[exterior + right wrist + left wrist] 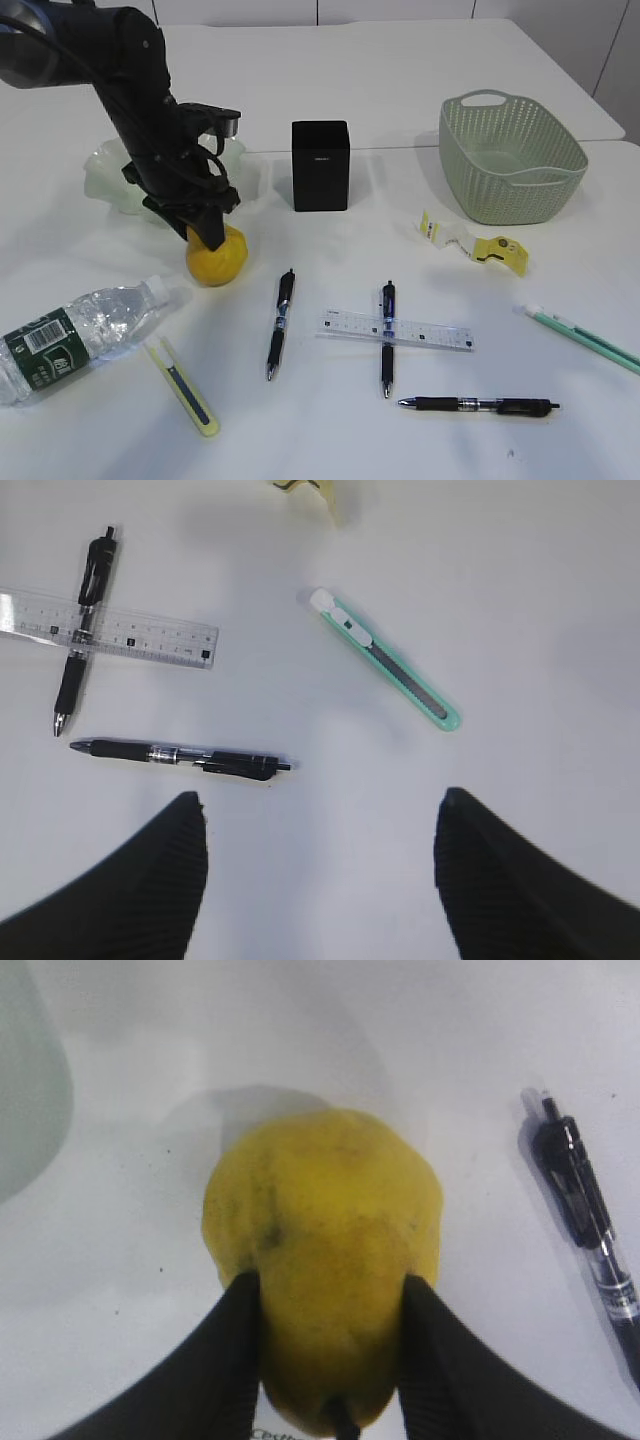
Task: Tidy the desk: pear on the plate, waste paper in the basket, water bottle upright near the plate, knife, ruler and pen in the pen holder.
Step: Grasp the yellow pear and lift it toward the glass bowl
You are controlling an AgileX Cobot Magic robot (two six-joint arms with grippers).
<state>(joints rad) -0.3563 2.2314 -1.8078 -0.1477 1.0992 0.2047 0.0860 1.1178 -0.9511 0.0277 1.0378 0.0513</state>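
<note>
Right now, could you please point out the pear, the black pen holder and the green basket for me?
pear [218,258], exterior view, on its yellow side below the gripper.
pen holder [320,168], exterior view, on its front face.
basket [520,195], exterior view, on its woven front wall.

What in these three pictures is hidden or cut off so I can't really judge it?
- Plate, exterior view: the left arm covers most of it.
- Water bottle, exterior view: base cut off by the left edge.
- Pear, left wrist view: bottom cut off by the lower edge.
- Waste paper, right wrist view: mostly beyond the top edge.
</note>
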